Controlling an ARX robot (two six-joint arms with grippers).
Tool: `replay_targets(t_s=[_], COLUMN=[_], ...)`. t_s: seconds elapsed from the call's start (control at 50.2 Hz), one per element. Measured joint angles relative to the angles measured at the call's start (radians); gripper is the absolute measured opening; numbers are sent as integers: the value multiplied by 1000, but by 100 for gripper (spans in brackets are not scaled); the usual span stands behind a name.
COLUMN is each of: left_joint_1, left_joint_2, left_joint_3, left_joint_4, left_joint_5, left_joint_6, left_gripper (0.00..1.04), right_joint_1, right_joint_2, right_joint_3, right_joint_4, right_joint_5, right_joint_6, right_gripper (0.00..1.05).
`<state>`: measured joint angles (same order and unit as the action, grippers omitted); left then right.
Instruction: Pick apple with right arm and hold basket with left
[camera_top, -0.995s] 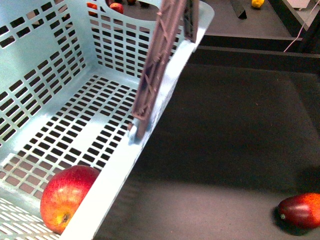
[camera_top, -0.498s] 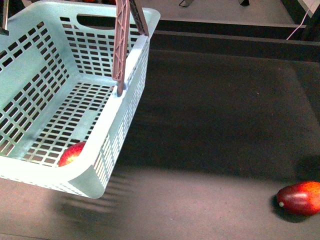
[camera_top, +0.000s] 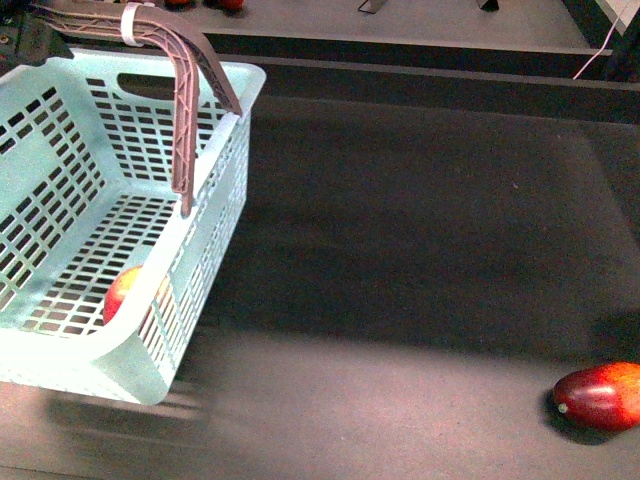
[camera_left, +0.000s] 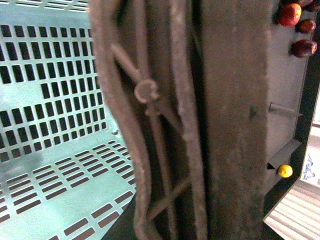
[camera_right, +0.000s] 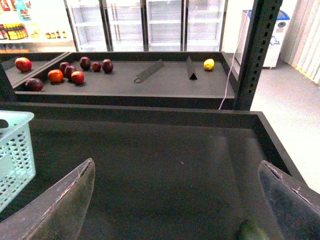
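Note:
The aqua basket (camera_top: 215, 190) hangs at the left of the front view, lifted by its brown handles (camera_top: 185, 75), which are bound by a white tie (camera_top: 132, 22). The red apple (camera_top: 122, 292) lies on the basket floor near the front wall. My left gripper (camera_top: 20, 38) shows only as a dark shape at the top left corner, shut on the handles. In the left wrist view the handles (camera_left: 175, 125) fill the frame, above the basket floor (camera_left: 50, 150). My right gripper (camera_right: 177, 200) is open and empty over the dark table, with the basket's corner (camera_right: 15, 150) off to one side.
An elongated red-orange fruit (camera_top: 600, 395) lies at the table's front right. A raised dark ledge (camera_top: 430, 85) bounds the table at the back. Behind it, a shelf holds several dark red fruits (camera_right: 75, 70) and a yellow one (camera_right: 209, 64). A black post (camera_right: 257, 55) stands at the far right.
The basket has moved left and away from the front camera and now hangs more level. The apple has stayed inside it. The elongated fruit has not moved.

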<state>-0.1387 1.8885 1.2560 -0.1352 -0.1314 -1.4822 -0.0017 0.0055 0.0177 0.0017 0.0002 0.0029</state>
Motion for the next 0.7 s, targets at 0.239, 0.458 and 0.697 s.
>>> replay_targets(t_s=[0.239, 0.458, 0.697], left_joint_1=[41, 42, 33], left_joint_2=[50, 55, 31], left_joint_3=[0, -35, -123], left_joint_4=[10, 42, 110], left_joint_5=[-19, -23, -48], left_joint_6=[-29, -35, -68], left_gripper=[16, 16, 31], right_joint_1=[0, 0, 0], right_joint_2=[0, 0, 0], right_joint_3=[0, 0, 0], right_joint_4=[0, 0, 0], right_joint_5=[0, 0, 0], right_joint_6=[0, 0, 0], right_gripper=[96, 96, 96])
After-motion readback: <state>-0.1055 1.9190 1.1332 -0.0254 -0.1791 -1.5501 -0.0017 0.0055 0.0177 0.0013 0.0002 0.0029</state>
